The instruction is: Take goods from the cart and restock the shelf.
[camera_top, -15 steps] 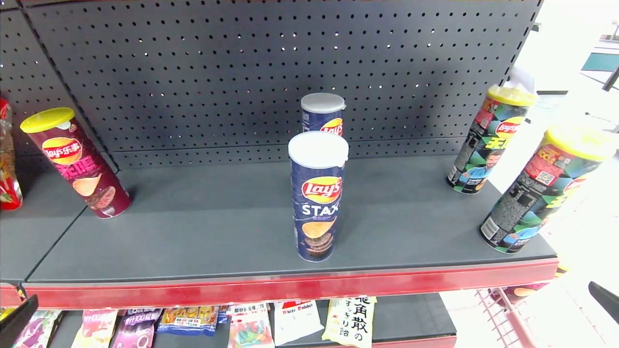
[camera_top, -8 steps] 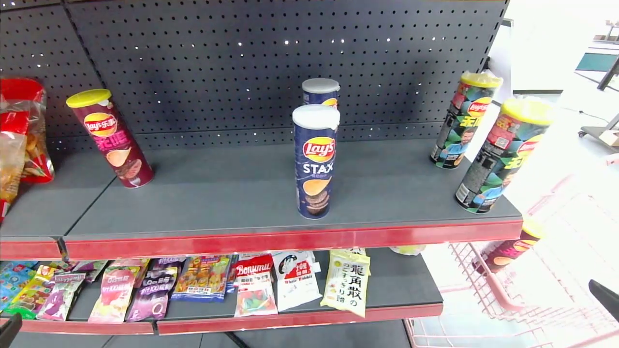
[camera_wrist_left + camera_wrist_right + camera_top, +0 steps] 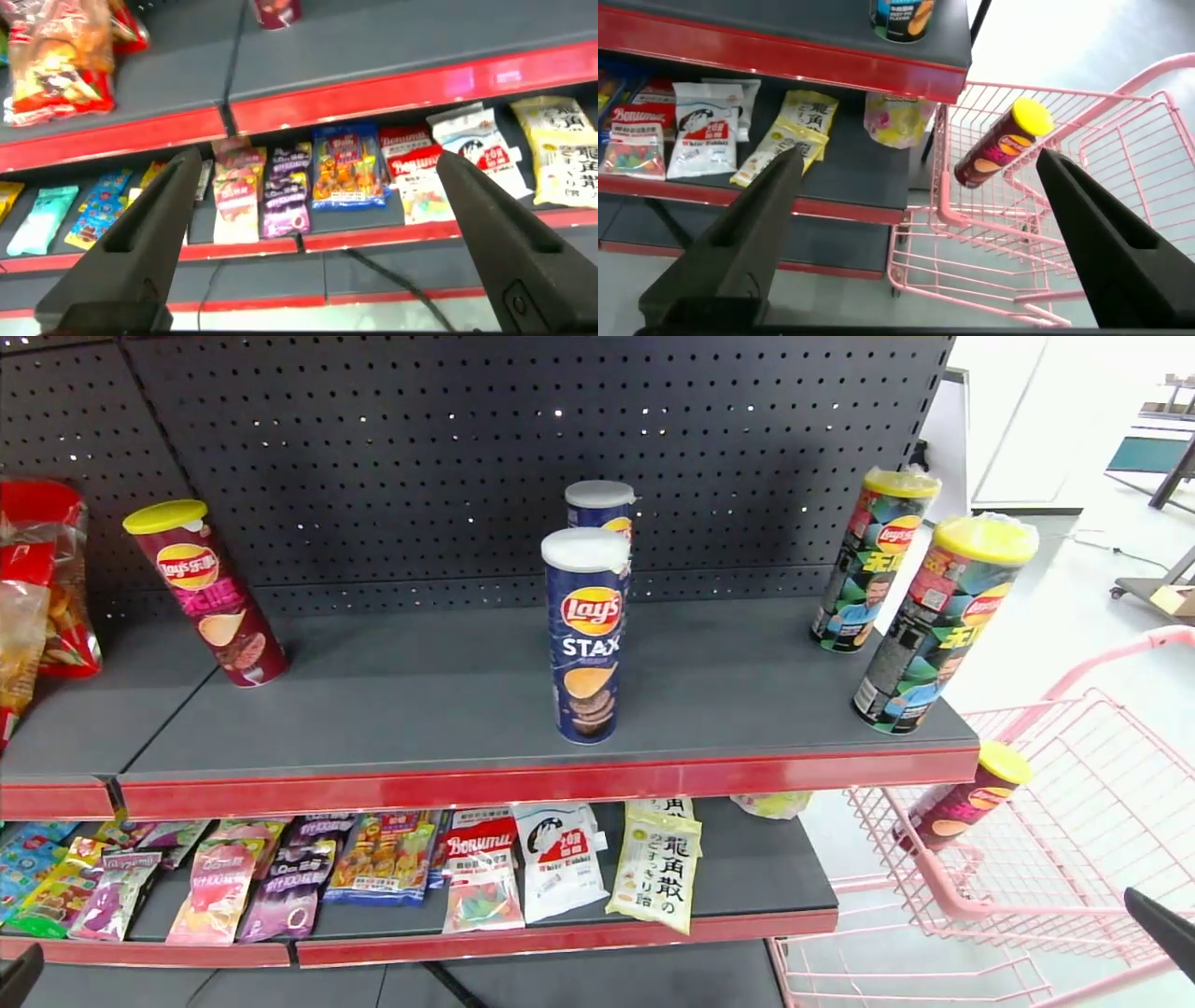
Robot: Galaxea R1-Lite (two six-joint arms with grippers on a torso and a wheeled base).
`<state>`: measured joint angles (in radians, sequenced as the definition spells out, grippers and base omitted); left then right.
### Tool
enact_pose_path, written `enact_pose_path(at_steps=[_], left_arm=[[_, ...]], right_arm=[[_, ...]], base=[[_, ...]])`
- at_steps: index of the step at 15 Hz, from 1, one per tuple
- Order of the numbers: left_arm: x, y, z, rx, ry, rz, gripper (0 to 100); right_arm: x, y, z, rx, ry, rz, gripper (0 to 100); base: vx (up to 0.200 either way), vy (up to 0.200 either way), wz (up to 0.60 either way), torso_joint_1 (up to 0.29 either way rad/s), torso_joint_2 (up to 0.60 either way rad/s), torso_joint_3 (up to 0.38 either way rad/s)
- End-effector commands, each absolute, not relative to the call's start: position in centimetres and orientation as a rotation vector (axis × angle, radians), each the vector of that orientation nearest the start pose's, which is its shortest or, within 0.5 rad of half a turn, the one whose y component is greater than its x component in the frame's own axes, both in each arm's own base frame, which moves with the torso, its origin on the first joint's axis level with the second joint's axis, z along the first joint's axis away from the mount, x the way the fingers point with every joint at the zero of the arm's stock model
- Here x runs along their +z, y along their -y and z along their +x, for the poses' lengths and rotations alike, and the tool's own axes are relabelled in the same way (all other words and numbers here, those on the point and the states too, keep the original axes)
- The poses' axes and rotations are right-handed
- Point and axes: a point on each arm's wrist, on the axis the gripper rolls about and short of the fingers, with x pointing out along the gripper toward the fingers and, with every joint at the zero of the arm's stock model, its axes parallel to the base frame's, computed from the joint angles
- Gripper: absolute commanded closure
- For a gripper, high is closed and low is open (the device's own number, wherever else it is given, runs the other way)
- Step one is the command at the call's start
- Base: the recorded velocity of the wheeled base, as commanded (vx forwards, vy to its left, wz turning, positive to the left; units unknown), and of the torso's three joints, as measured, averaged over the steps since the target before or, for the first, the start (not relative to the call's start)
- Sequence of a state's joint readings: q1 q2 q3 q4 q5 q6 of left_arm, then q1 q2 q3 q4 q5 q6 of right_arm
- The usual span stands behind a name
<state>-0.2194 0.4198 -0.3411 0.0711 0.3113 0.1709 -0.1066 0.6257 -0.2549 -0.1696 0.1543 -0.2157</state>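
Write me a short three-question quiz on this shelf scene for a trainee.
1. True or false: the maroon can in the pink cart lies tilted, not upright.
2. How many blue cans stand on the upper shelf? A one, B two, C four.
3. Fill in: the right gripper has its fingers ____.
Key: 1 true; 2 B; 3 open.

rear blue can half hidden, cart cropped
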Motion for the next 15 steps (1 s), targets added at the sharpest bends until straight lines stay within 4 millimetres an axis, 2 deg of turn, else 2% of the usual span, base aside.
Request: enact_pose_path(at_steps=[1, 9, 10, 15], left_arm=[[16.83, -0.48, 0.99, 0.077, -0.166, 0.213, 0], [16.66, -0.51, 0.86, 0.075, -0.164, 0.237, 0], [16.67, -0.51, 0.84, 0.073, -0.163, 0.248, 0], [16.67, -0.49, 0.57, 0.034, -0.144, 0.292, 0]], right_arm=[[16.21, 0.16, 4.81, 0.071, -0.198, -0.189, 0], [16.14, 0.23, 5.36, 0.072, -0.226, -0.192, 0], [16.12, 0.22, 5.38, 0.075, -0.229, -0.193, 0], [15.95, 0.27, 5.59, 0.073, -0.246, -0.196, 0]], base=[[0.0, -0.2, 0.0, 0.012, 0.01, -0.002], [0.0, -0.2, 0.0, 0.002, 0.0, 0.0], [0.0, 0.0, 0.0, 0.0, 0.0, 0.0], [0.0, 0.0, -0.6, 0.004, 0.0, 0.0]])
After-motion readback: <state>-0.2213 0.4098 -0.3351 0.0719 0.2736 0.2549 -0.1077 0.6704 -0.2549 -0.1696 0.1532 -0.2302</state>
